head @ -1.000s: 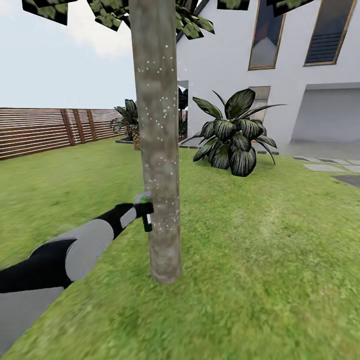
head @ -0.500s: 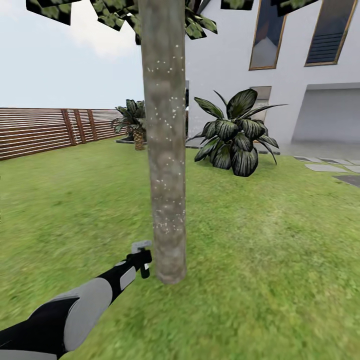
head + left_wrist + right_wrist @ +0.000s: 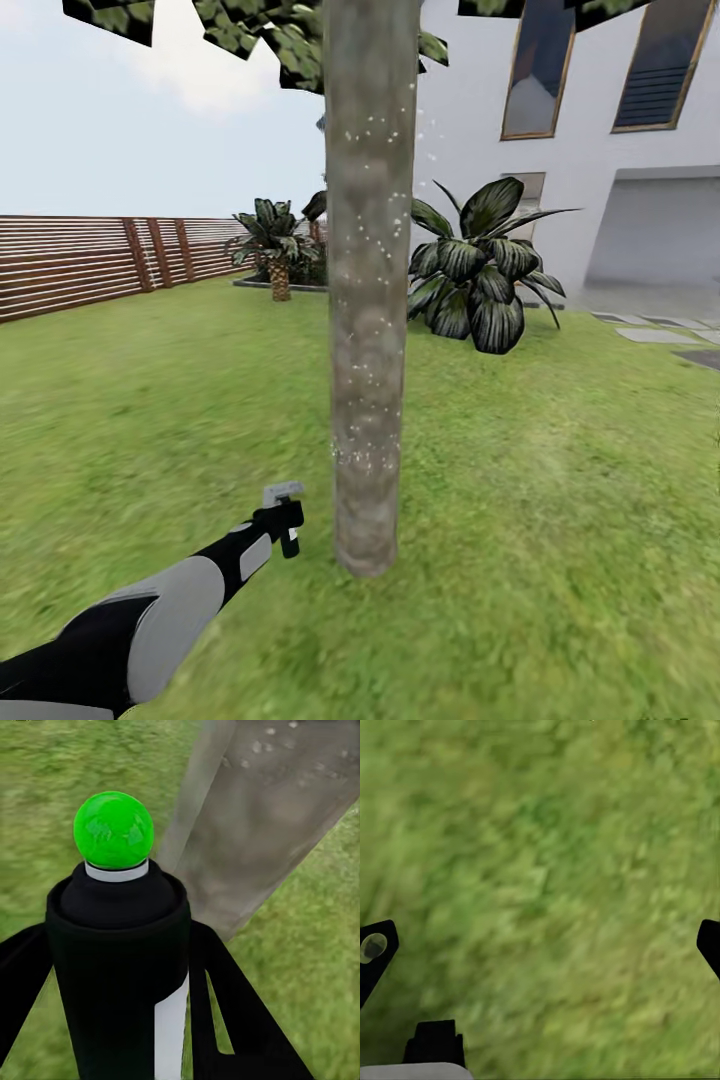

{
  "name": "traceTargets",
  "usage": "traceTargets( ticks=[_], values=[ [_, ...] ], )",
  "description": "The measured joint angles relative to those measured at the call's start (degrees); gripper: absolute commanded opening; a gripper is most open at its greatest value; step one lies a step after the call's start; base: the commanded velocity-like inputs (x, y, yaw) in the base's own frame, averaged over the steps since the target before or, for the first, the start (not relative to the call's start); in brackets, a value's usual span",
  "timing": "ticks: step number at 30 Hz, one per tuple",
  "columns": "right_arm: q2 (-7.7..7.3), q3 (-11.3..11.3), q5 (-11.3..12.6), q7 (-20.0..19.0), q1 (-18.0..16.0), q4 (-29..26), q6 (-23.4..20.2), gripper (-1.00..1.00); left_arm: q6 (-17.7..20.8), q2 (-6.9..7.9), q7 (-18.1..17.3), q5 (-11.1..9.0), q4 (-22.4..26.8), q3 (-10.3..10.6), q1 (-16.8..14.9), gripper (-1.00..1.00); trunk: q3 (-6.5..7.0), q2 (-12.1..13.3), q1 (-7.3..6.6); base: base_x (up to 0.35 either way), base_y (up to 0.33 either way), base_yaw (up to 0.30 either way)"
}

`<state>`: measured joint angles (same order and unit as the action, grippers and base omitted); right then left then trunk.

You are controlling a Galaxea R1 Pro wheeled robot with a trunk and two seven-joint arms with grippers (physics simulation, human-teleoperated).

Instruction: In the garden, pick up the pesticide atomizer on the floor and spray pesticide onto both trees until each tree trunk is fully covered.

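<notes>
Grass covers the garden [image 3: 560, 520] floor, with a brown slatted fence [image 3: 90, 262] along the far left and a white house [image 3: 600, 150] at the back right. A tree trunk [image 3: 368, 300] rises straight up the middle of the head view, mottled grey-brown and flecked with small white specks along most of its visible height; blocky green leaves [image 3: 270, 30] hang at the top edge. Behind it stand a broad-leaved dark plant [image 3: 485, 270] and a short palm-like plant [image 3: 272, 245].

The left arm reaches forward from the lower left corner, and the left end effector [image 3: 284, 516] sits low, near the foot of the trunk and just to its left, apart from the bark. It is clamped around the pesticide atomizer [image 3: 120, 967], which shows in the left wrist view as a black cylinder with a pale vertical mark, a white collar and a round bright green cap [image 3: 113, 829], held between the two dark fingers [image 3: 225, 1020]. Beyond the cap in that view lies the trunk, close by, speckled white.

The right end effector [image 3: 540, 945] looks at blurred grass, its two dark fingertips [image 3: 375, 949] spread wide at opposite edges with nothing between them.
</notes>
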<state>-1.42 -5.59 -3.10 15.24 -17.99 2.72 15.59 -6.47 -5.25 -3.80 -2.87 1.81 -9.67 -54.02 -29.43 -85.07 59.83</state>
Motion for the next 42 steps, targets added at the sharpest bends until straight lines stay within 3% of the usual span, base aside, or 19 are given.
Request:
traceTargets(
  ticks=[9,15,20,28,33,42],
  values=[
    [-0.1,0.0,0.0,0.0,0.0,0.0,0.1,1.0,0.1,-0.01,0.0,0.0,0.0,0.0,0.0,-1.0,0.0,0.0,0.0,0.093,0.347,-0.166],
    [-0.17,0.0,0.0,0.0,0.0,0.0,0.2,1.0,-0.3,0.18,0.0,-0.1,-0.1,0.0,3.2,-1.0,0.0,0.0,0.0,0.042,0.35,-0.009],
    [0.18,0.0,0.0,-0.1,1.1,0.1,0.2,1.0,-0.8,0.28,-4.9,-0.1,0.3,0.4,4.4,-1.0,0.0,0.0,0.0,0.111,0.35,-0.001],
    [0.43,0.0,0.1,-0.1,1.7,0.0,0.3,1.0,-0.8,0.75,-5.7,0.1,0.4,0.5,4.6,-1.0,0.0,0.0,0.0,0.126,0.35,0.0],
    [0.44,0.0,0.1,-0.1,1.9,0.0,0.3,1.0,-0.6,1.56,-5.8,2.5,0.3,0.6,4.6,-1.0,0.0,0.0,0.0,0.103,0.35,-0.044],
    [0.39,0.0,0.0,-0.1,1.9,-0.2,0.4,1.0,-0.5,1.52,-5.8,2.9,0.4,0.6,4.6,-1.0,0.0,0.0,0.0,0.1,0.35,-0.051]
  ],
)
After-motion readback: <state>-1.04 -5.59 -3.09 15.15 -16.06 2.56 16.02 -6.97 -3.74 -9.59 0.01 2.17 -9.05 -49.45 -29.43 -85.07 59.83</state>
